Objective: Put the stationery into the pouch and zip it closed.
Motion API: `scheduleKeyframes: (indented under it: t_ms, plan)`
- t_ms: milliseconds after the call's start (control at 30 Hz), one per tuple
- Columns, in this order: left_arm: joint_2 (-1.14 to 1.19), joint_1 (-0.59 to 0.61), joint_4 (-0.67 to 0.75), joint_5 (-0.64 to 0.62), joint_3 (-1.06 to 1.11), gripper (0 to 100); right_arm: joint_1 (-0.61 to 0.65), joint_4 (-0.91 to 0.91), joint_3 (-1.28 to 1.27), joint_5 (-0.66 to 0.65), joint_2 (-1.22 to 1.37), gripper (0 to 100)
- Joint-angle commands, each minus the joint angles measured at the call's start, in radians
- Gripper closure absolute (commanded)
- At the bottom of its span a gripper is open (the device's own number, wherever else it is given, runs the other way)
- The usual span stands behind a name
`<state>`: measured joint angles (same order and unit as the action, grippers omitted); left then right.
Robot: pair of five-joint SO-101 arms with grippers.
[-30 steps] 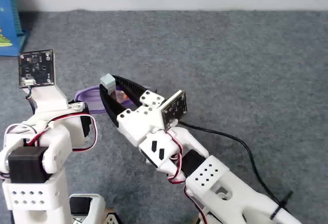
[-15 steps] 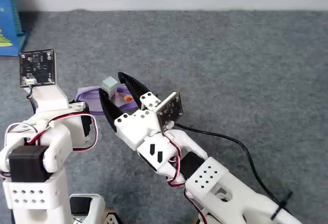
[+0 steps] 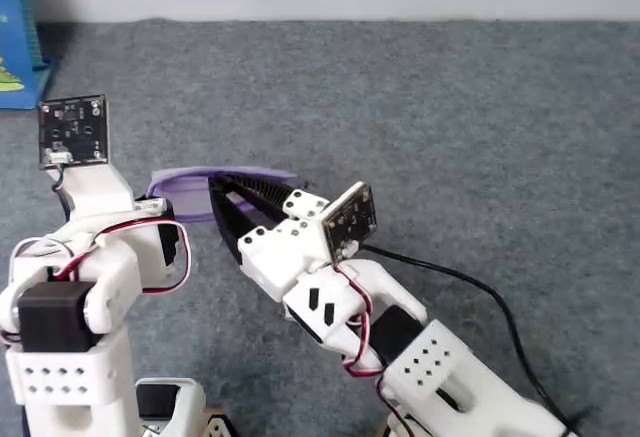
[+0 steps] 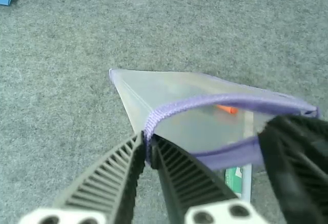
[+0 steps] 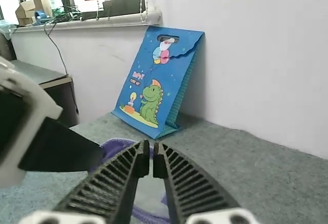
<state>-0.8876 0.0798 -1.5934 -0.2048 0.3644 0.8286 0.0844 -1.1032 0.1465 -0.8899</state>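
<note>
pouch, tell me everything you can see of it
The pouch is a clear, soft plastic sleeve with a purple woven zip band along its mouth, which gapes open. It is held up above the grey carpet. The left gripper pinches the band at one end. An orange item shows inside.

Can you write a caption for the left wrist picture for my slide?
Left hand pinches the purple rim of a clear pouch with something orange inside.
</note>
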Motion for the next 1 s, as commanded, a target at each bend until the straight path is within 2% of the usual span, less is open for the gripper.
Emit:
scheduleKeyframes:
  t_ms: [0,100,167,300,400,500,600,700,867,967]
  plan:
    - [0.006,0.003,-0.003,-0.005,-0.001,99,-0.007,0.058,0.043,-0.011,0.033,96.7]
    - [0.006,0.012,-0.002,-0.005,0.004,99,-0.035,0.039,0.06,-0.002,-0.01,96.7]
    - [0.006,0.061,0.005,-0.005,0.002,99,-0.079,-0.045,0.086,0.028,-0.073,96.7]
    - [0.006,0.153,0.005,-0.006,-0.001,99,-0.225,-0.427,0.206,0.13,-0.176,96.7]
    - [0.006,0.175,0.006,-0.006,-0.001,99,-0.355,-0.668,0.285,0.222,-0.177,96.7]
    - [0.006,0.176,0.006,-0.006,-0.002,99,-0.446,-0.806,0.293,0.233,-0.145,96.7]
    - [0.006,0.178,0.006,-0.006,-0.002,99,-0.466,-0.909,0.288,0.232,-0.053,96.7]
    - [0.006,0.178,0.006,-0.006,-0.002,99,-0.458,-0.96,0.292,0.236,0.093,95.2]
    - [0.006,0.178,0.005,-0.006,-0.002,99,-0.433,-0.921,0.318,0.238,0.367,78.4]
    - [0.006,0.178,0.005,-0.006,-0.002,99,-0.433,-0.889,0.381,0.238,0.516,74.2]
